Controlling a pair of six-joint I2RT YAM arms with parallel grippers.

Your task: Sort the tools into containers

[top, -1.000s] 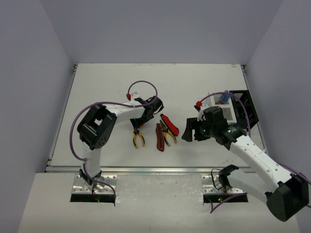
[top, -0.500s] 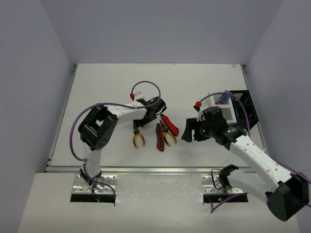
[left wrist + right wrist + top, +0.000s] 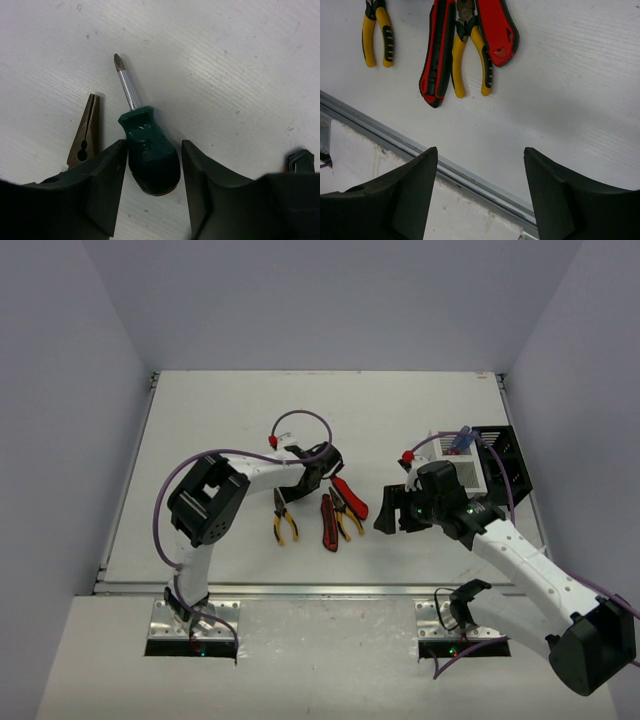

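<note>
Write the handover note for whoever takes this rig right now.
Left hand: fingers either side of the green screwdriver handle, which lies on the table; grip unclear.
Right hand: open, empty, above the near table edge.
Yellow pliers, a second pair and the red cutters lie loose mid-table.
Done: a blue-handled tool apparently in the white bin; black bin beside it.
Left: screwdriver, pliers, cutters.

Light: bright, even, diffuse, from overhead.
Shadows: faint and soft on the white table [image 3: 220, 420]; darkest patch under the green-handled screwdriver [image 3: 150, 155].
Glare: narrow highlight along the screwdriver's steel shaft.
Focus: overhead view sharp; wrist views soften toward their bottom edges.
</note>
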